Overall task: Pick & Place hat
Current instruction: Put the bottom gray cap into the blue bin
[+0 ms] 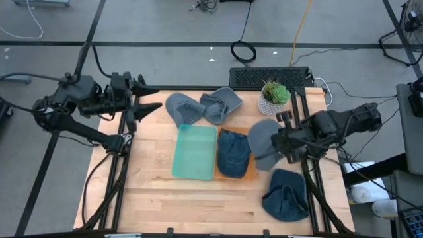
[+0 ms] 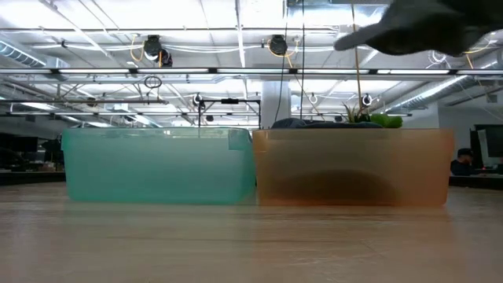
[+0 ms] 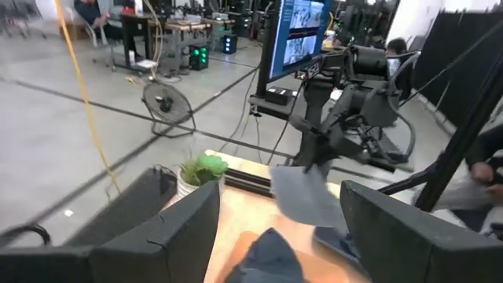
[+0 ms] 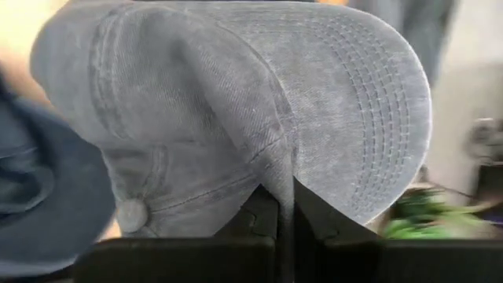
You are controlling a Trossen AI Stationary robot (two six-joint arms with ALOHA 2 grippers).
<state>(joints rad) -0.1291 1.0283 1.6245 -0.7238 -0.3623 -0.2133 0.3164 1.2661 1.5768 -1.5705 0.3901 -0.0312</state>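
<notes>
The wooden table has a green bin and an orange bin side by side. The right gripper pinches a grey hat tight, up in the air beside the orange bin. The left gripper waits wide open and empty at the table's far left corner.

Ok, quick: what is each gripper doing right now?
Left gripper: open, empty, at the table's far left corner.
Right gripper: shut on the grey cap, held up beside the orange bin.
</notes>
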